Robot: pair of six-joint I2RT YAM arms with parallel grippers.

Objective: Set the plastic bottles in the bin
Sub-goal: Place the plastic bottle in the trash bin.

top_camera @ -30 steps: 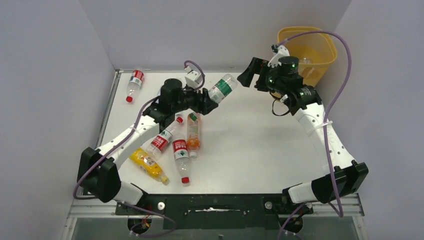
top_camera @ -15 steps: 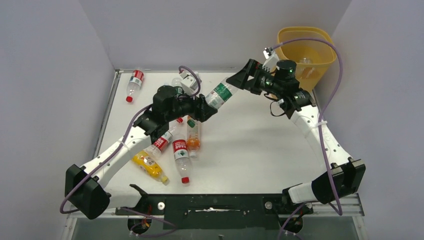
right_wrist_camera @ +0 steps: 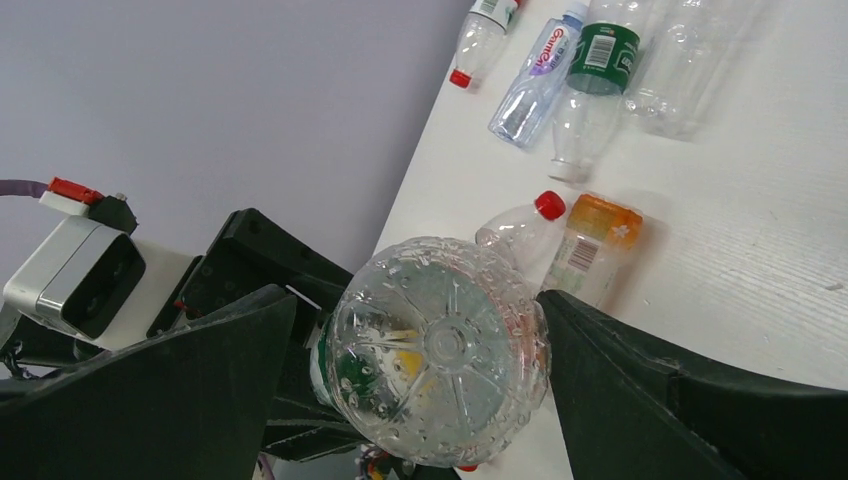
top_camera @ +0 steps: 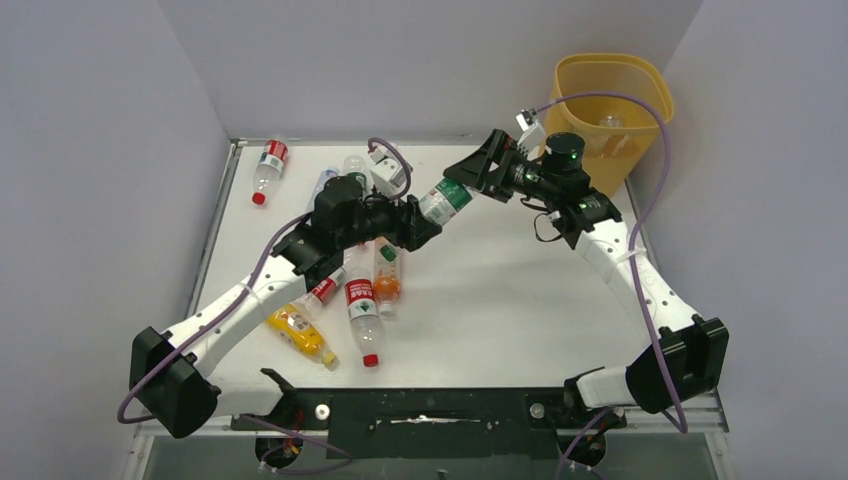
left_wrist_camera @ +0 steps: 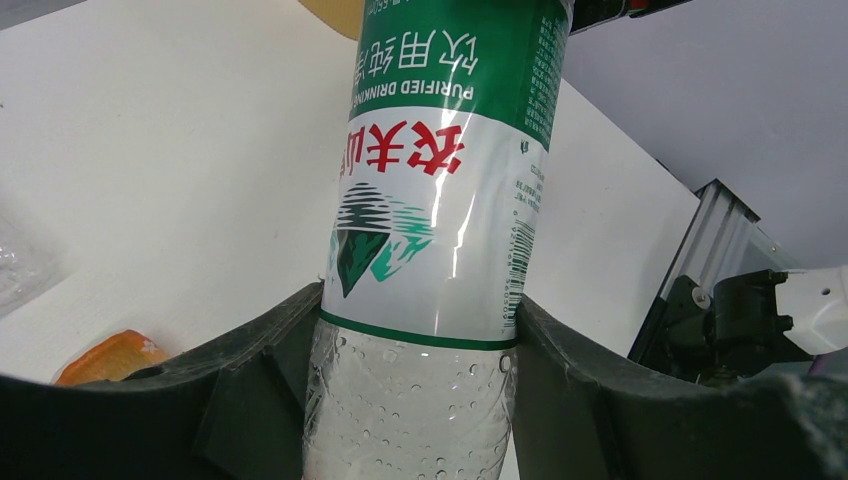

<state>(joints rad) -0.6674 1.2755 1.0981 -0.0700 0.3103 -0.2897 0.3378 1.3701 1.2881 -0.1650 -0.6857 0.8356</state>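
Note:
A clear bottle with a green and white label (top_camera: 446, 197) is held off the table over its middle, tilted up to the right. My left gripper (top_camera: 424, 216) is shut on its upper body, one finger on each side (left_wrist_camera: 415, 330). My right gripper (top_camera: 476, 170) is open, its jaws standing either side of that bottle's base (right_wrist_camera: 440, 350), which fills the space between the fingers (right_wrist_camera: 418, 300). The yellow-orange bin (top_camera: 655, 108) stands at the far right corner, behind the right arm, with a clear bottle (top_camera: 612, 122) inside.
Bottles lie under the left arm: a yellow one (top_camera: 295, 331), a red-labelled one (top_camera: 362, 308), an orange one (top_camera: 386, 272). Another red-labelled bottle (top_camera: 268, 164) lies at the far left. More clear bottles (right_wrist_camera: 595, 80) lie along the back edge. Grey walls enclose the table.
My right gripper swung left from near the bin and now straddles the held bottle's base. My left arm kept its grip and shifted the bottle slightly lower.

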